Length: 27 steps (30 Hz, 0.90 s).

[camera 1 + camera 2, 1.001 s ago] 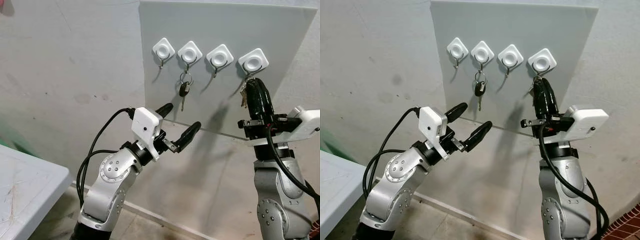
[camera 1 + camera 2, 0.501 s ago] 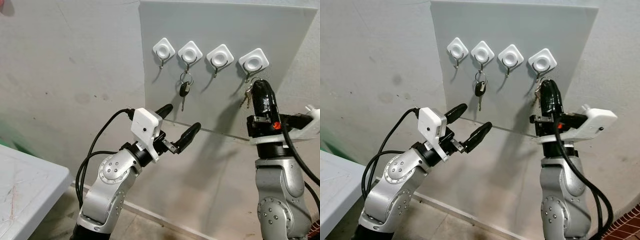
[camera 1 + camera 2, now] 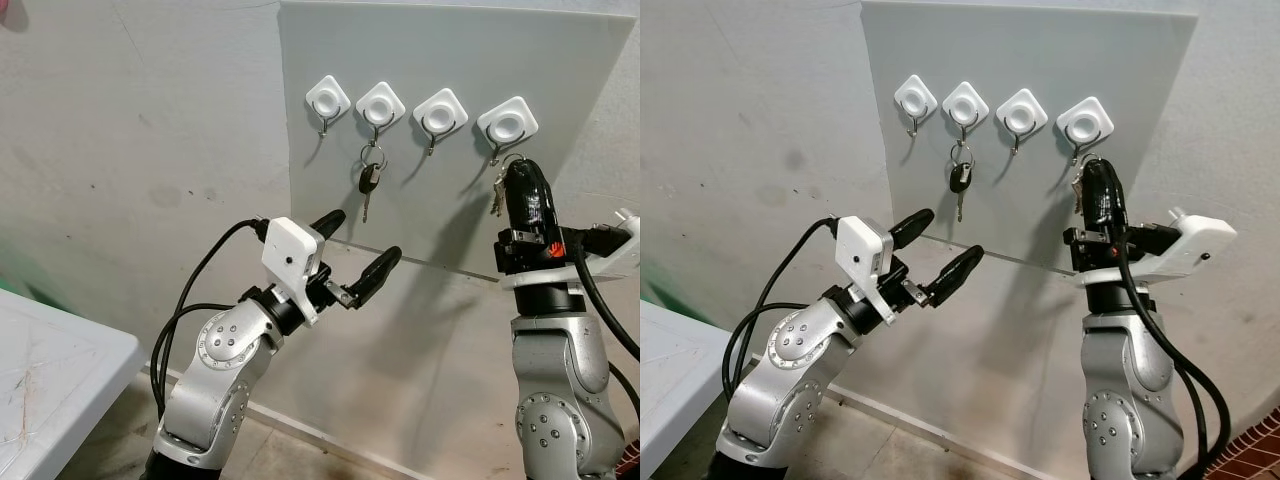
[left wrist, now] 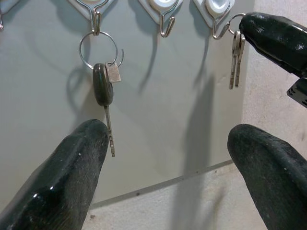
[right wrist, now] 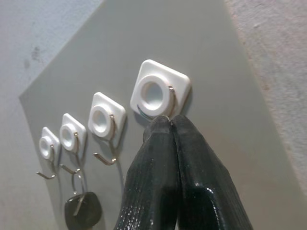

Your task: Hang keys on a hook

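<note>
Right gripper [image 3: 521, 172], fingers pressed together, points up just below the rightmost hook [image 3: 497, 152]. Keys [image 4: 235, 57] hang vertically from a ring held in the gripper, tips down, just beside the fingertips; contact with the hook cannot be confirmed. Left gripper [image 3: 355, 245] spread, well apart

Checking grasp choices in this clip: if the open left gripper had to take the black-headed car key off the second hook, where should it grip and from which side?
Probably the black plastic head of the car key, from the front, one finger on each side edge. The key hangs straight down from its ring; the head is its widest part. The left gripper is open below it.
</note>
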Available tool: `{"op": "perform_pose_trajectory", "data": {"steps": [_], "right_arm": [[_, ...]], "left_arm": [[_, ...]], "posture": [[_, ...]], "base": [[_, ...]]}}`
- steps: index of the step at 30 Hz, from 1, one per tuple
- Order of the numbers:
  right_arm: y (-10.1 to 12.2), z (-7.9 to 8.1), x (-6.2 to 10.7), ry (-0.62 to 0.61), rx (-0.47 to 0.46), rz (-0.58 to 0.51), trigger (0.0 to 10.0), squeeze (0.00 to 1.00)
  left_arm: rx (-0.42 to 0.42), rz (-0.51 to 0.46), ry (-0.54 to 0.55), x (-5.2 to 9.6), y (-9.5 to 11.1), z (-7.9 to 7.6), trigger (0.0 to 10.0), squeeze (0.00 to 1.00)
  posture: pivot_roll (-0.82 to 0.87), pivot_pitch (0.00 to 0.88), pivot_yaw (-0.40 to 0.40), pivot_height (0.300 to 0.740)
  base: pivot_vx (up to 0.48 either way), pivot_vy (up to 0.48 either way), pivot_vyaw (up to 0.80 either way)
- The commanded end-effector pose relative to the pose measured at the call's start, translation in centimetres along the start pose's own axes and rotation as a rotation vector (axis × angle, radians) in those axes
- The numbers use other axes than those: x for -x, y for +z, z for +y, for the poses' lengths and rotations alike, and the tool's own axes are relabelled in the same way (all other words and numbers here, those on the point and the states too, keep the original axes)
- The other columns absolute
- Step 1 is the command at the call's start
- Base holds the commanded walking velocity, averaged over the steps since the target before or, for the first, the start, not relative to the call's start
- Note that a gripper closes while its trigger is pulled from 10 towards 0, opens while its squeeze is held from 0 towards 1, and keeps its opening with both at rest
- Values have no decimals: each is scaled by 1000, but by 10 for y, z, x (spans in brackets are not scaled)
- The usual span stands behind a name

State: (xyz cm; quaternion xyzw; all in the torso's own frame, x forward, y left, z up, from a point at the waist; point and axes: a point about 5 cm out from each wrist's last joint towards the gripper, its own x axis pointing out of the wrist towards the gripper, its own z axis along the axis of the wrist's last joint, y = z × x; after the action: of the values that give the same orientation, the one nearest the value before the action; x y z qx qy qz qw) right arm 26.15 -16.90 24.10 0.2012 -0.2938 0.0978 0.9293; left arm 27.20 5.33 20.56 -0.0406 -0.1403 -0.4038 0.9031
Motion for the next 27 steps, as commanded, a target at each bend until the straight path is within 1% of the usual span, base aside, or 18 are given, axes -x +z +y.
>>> {"op": "perform_pose_trajectory", "data": {"steps": [1, 7, 22, 26, 27], "right_arm": [[7, 8, -4, 43, -13, -31, 10000, 0], [7, 11, -5, 61, -30, -35, 10000, 0], [9, 12, -7, 65, -28, -52, 10000, 0], [8, 14, -6, 91, 22, -32, 10000, 0], [7, 15, -6, 117, 86, -20, 10000, 0]], "left_arm": [[-6, -11, -1, 0, 4, -2, 10000, 0], [-4, -13, 0, -1, 4, -2, 10000, 0], [-5, -15, 5, -1, 5, -2, 10000, 0], [-6, -16, 6, 0, 5, -1, 10000, 0], [-6, -16, 6, 0, 5, -1, 10000, 0]], "posture": [[-41, 0, 32, 740], [-41, 0, 30, 740], [-39, 0, 28, 740], [-39, 0, 27, 740], [-39, 0, 27, 740]], "base": [[0, 0, 0], [0, 0, 0], [0, 0, 0], [0, 0, 0], [0, 0, 0]]}}
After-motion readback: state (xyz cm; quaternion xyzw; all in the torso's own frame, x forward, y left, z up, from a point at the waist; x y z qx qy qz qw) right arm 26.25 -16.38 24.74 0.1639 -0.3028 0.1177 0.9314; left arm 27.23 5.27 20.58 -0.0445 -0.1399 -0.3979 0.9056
